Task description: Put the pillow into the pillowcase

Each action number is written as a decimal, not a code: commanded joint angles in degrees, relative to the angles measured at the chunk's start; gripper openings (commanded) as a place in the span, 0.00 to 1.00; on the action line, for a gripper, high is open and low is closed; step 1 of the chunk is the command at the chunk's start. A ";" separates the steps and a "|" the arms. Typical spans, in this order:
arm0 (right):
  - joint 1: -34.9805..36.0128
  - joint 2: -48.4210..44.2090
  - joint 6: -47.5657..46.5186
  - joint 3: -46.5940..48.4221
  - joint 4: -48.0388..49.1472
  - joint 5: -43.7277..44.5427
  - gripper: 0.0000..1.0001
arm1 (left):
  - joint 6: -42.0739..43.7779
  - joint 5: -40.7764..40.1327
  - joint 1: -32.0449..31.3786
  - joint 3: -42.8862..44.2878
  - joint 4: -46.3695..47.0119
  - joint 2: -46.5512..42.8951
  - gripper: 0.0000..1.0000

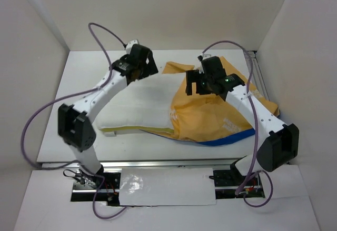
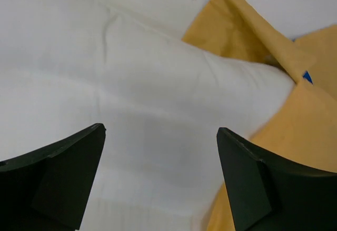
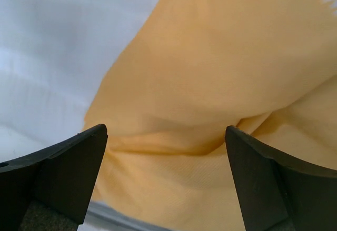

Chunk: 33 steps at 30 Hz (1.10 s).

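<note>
The white pillow [image 1: 138, 104] lies on the table, its right end tucked into the mouth of the pillowcase [image 1: 210, 116], which shows its orange-yellow inside and a strip of blue at the near edge. My left gripper [image 1: 141, 67] is open above the pillow's far end; in the left wrist view the pillow [image 2: 147, 94] fills the space between the fingers, with the pillowcase [image 2: 247, 31] to the right. My right gripper [image 1: 196, 85] is open above the pillowcase's mouth; the right wrist view shows the orange fabric [image 3: 210, 94] and the pillow [image 3: 52, 47] to the left.
White walls enclose the table [image 1: 79, 83] on the left, back and right. A metal rail [image 1: 258, 78] runs along the right edge. Purple cables loop from both arms. A white sheet [image 1: 166, 186] lies between the arm bases.
</note>
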 commanded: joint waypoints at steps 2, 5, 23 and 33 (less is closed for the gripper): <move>-2.07 4.58 3.95 6.39 5.06 13.46 1.00 | 5.67 3.78 4.64 17.08 -8.13 18.02 1.00; -2.69 10.12 4.48 10.18 6.89 16.57 1.00 | 8.40 8.96 5.79 25.38 -9.90 29.19 1.00; -3.30 47.04 4.31 44.64 5.85 16.58 0.87 | 9.63 11.87 6.84 5.65 8.90 28.89 0.00; -1.55 46.70 2.57 46.83 2.86 10.47 0.00 | 6.65 9.14 6.84 -1.13 14.71 16.48 0.00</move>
